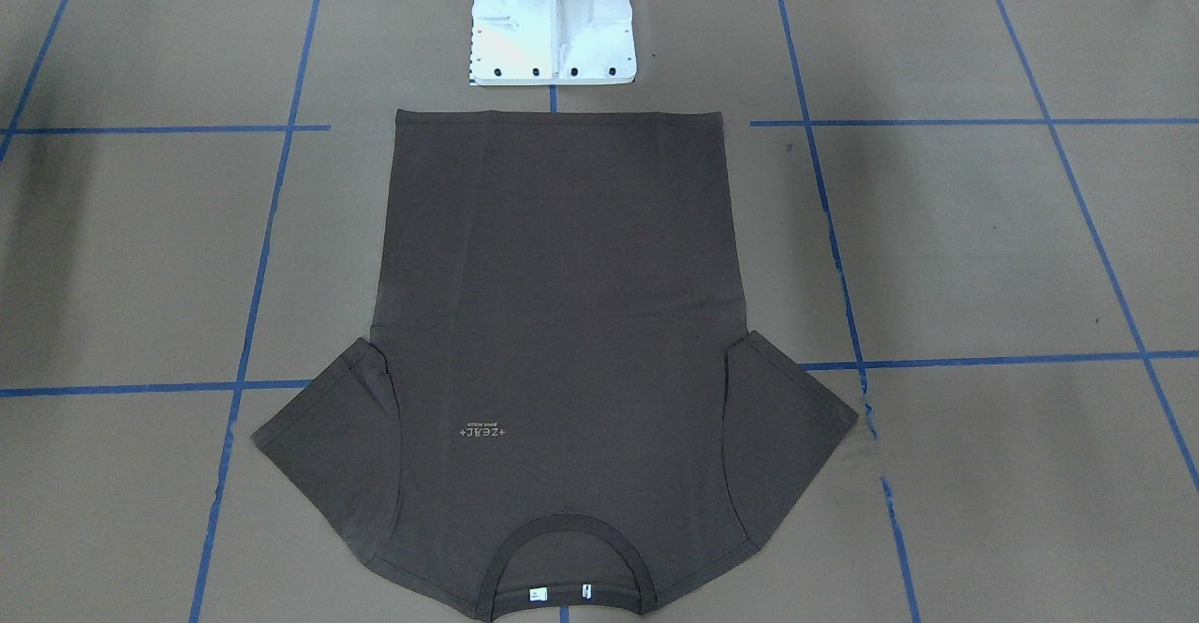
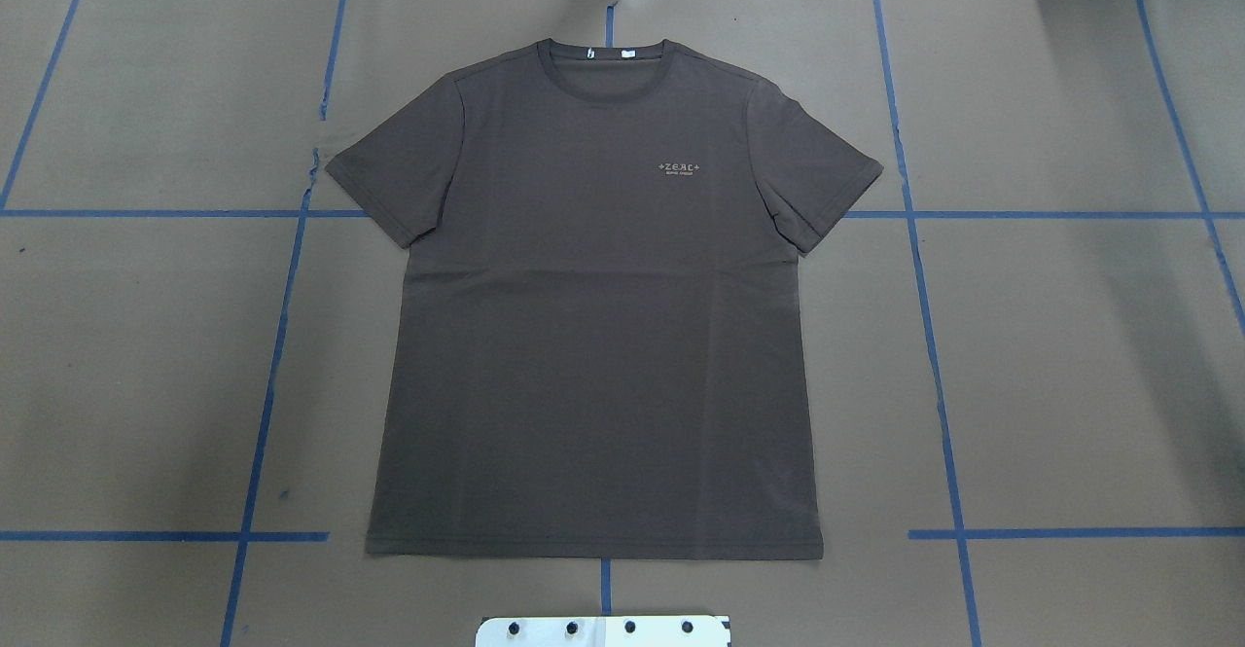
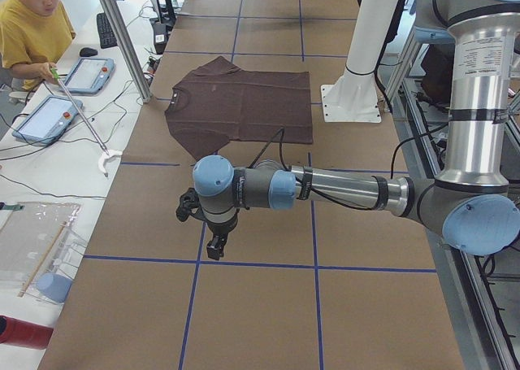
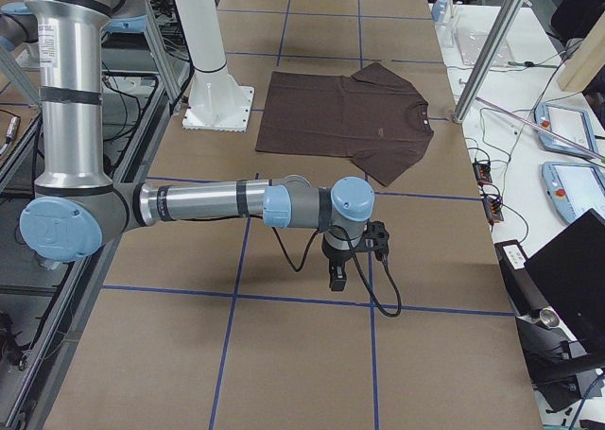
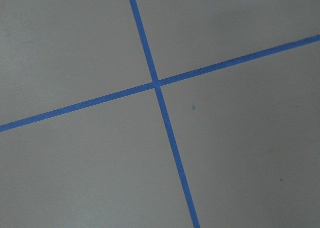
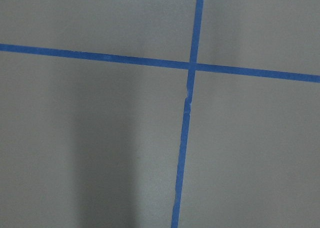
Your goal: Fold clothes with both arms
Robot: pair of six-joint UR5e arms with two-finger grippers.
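Brown T-shirt (image 2: 593, 336) spread flat, left tool (image 3: 216, 246), right tool (image 4: 338, 279), cannot tell either's grip

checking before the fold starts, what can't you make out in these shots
- Left gripper: only small in exterior left view; open or shut unclear.
- Right gripper: likewise, exterior right view.
- T-shirt neck tags: too small to read, overhead view.
- Both wrist views: only the table cover, no fingers in frame.

The shirt (image 2: 593, 336), mid-frame from overhead, is dark brown, with a pale logo (image 2: 679, 169) and white neck tags (image 2: 627, 53). The desk (image 2: 1070, 355) is brown, gridded with blue tape (image 2: 934, 375). My left arm (image 3: 349, 189) and right arm (image 4: 208, 203) are silver with light blue caps. My left tool (image 3: 215, 246) and right tool (image 4: 337, 277) are black.
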